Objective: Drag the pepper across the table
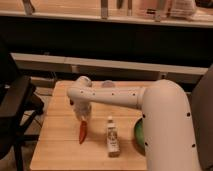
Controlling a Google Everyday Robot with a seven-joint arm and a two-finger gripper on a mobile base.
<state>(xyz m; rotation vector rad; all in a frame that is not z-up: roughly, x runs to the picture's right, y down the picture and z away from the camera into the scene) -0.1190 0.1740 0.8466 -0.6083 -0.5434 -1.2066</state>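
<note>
gripper (83, 116) at pepper (82, 132) top | free: tabletop (52, 137) toward chair (15, 107) | blocked: bottle (113, 137) just beside, green object (138, 135) beyond

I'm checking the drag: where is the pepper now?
In the camera view, the pepper is held in the gripper, just left of the bottle, directly below the tool.

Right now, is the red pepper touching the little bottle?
Apart. The camera view shows a strip of table between the pepper and the bottle. The gripper is over the pepper's upper end.
</note>
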